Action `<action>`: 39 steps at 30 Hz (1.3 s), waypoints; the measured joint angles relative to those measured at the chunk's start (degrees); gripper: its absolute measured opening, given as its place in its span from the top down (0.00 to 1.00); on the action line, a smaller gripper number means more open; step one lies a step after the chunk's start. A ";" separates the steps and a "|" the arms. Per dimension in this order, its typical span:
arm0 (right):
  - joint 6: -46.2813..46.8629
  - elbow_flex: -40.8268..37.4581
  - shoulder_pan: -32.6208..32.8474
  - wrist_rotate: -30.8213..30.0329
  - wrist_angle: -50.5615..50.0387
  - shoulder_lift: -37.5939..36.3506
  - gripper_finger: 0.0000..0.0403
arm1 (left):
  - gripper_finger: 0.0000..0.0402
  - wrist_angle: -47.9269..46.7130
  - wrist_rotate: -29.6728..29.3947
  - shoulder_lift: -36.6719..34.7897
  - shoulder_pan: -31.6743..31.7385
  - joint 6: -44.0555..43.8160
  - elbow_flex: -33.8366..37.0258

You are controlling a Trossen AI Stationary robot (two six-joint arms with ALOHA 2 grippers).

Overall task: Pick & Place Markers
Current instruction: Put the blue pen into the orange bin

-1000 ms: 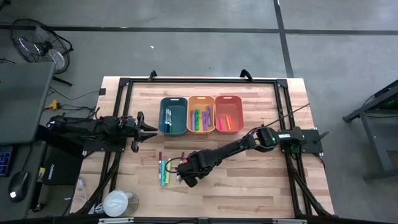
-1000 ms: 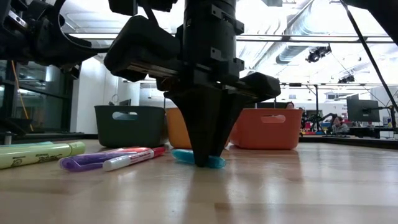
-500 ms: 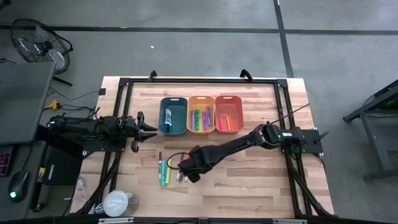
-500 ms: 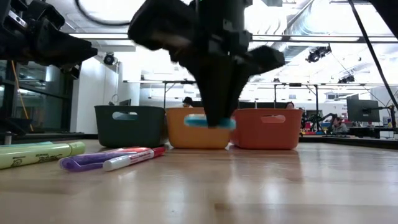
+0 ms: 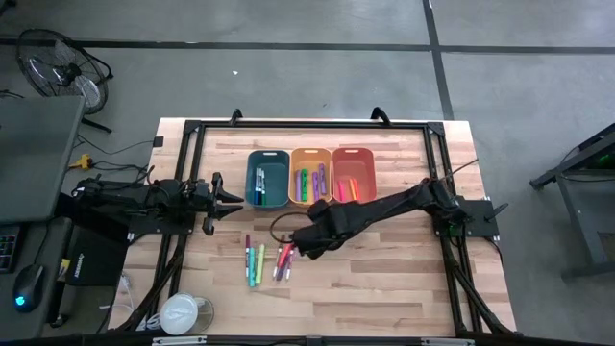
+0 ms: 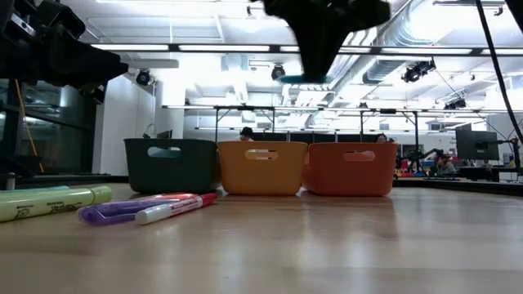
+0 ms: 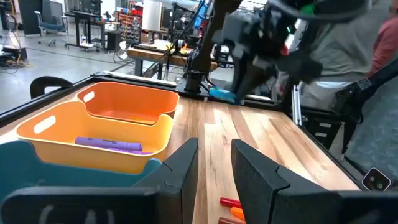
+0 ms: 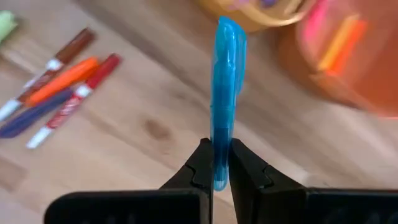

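The right jaws [image 8: 219,163] are squeezing tight on a blue marker [image 8: 224,93], gripping it near one end so most of it is sticking out past them. They are hanging up in the air over the middle of the counter [image 5: 384,279], just on the near side of the three bins, with nothing under the marker touching it. The bins are sitting in a row at the far side: a teal bin [image 5: 268,178] on the left, a yellow-orange bin [image 5: 309,177] in the middle and an orange bin [image 5: 353,176] on the right, and each is already holding some markers. More loose markers [image 5: 266,261] are lying flat on the counter, near and to the left of the right jaws. The left jaws [image 7: 214,163] are waiting at the left side of the counter beside the teal bin, standing a little apart and holding nothing. It looks like the carrying step is going on: the blue marker is picked up and is not yet in a bin. Next, the right jaws probably need to go over the right bin, come down a little, and open to let the marker drop in. I cannot tell for sure which bin the blue one belongs in.
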State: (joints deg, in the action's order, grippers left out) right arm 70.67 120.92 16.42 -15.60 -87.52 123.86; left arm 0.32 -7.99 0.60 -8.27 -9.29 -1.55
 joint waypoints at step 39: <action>-7.14 -57.17 -25.31 4.28 38.52 -35.14 0.96 | 0.77 -0.01 0.00 0.00 0.00 -0.01 0.01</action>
State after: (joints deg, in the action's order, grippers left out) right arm 63.54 63.75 -8.89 -11.32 -49.00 88.72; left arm 0.30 -7.99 0.60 -8.27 -9.30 -1.54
